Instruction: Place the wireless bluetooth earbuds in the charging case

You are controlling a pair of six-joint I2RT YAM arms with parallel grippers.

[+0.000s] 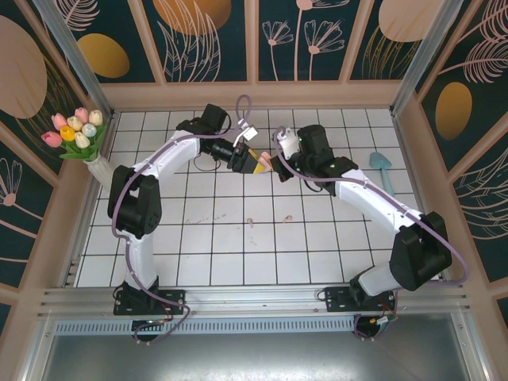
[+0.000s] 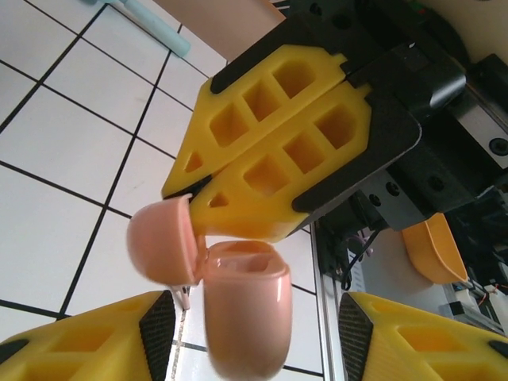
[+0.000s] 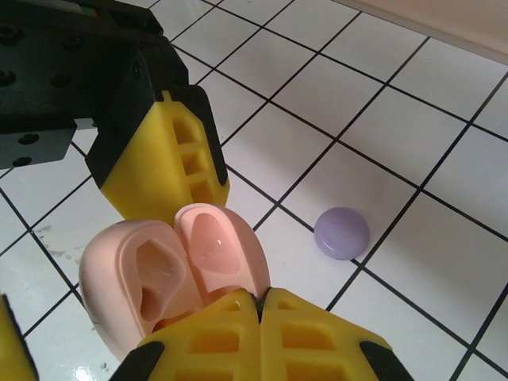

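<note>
My right claw (image 3: pixel 260 295) is clenched on the open pink charging case (image 3: pixel 171 278); the exact pinch point is hidden. My left claw (image 2: pixel 254 308) is released, its fingers cut off by the frame edge, either side of the case without touching. Two tiny pale earbuds (image 1: pixel 250 223) lie on the white tiles (image 1: pixel 198 254) nearer the arm bases, too small to make out.

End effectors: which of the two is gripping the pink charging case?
The right end effector: its jaws are shut on the open pink charging case. The left end effector only straddles the case, fingers apart.
</note>
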